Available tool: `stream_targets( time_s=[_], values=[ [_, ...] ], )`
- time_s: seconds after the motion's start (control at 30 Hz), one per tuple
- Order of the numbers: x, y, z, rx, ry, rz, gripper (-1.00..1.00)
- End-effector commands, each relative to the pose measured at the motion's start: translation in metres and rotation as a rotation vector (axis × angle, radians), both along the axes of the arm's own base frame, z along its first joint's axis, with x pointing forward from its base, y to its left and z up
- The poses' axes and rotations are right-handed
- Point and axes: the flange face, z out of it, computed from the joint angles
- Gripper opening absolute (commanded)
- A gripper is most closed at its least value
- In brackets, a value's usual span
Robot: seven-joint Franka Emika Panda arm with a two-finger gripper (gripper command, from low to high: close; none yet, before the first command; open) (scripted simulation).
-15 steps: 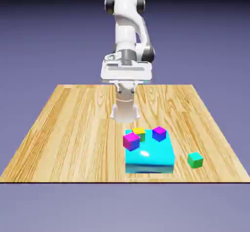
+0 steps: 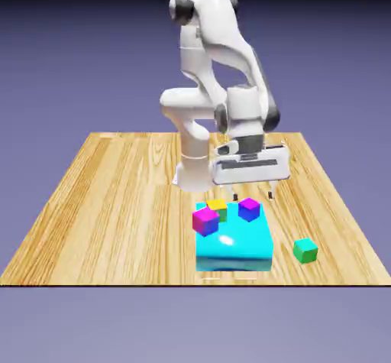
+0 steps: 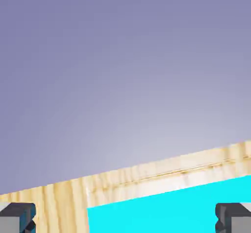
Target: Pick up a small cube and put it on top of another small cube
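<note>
Exterior view: pincer (image 2: 251,196) above cyan block (image 2: 234,245)

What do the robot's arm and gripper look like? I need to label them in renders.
The arm is glossy white with rounded, bulky links and dark grey to black bands and caps at the joints. Its hand is a wide white bar with a dark strip along its face. The gripper has two thin dark fingers; the hand view shows small grey blocky fingertips. No cables or markings visible.
</note>
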Motion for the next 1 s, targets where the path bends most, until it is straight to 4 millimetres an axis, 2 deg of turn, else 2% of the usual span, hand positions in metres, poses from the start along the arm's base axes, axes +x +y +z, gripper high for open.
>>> stream_targets(
  time_s=[0.0,0.17,0.3,0.43,0.53,0.57,0.67,0.7,0.73,0.87,0.9,0.93,0.97],
  values=[
    [0.001,0.007,-0.010,0.020,0.037,-0.032,0.00],
    [-0.006,0.060,-0.057,0.118,0.231,-0.171,0.00],
    [-0.019,0.103,-0.087,0.191,0.398,-0.288,0.00],
    [-0.035,0.146,-0.108,0.258,0.577,-0.411,0.00],
    [-0.048,0.178,-0.116,0.302,0.718,-0.506,0.00],
    [-0.037,0.166,-0.118,0.311,0.722,-0.571,0.00],
    [0.006,0.103,-0.124,0.338,0.691,-0.796,0.00],
    [0.013,0.092,-0.125,0.343,0.685,-0.836,0.00],
    [0.013,0.092,-0.125,0.343,0.685,-0.836,0.00],
    [0.007,0.111,-0.181,0.345,0.686,-0.836,0.00],
    [0.005,0.113,-0.189,0.343,0.685,-0.836,0.00],
    [0.005,0.113,-0.189,0.343,0.685,-0.836,-1.00],
    [0.005,0.113,-0.189,0.343,0.685,-0.836,-1.00]
  ],
)
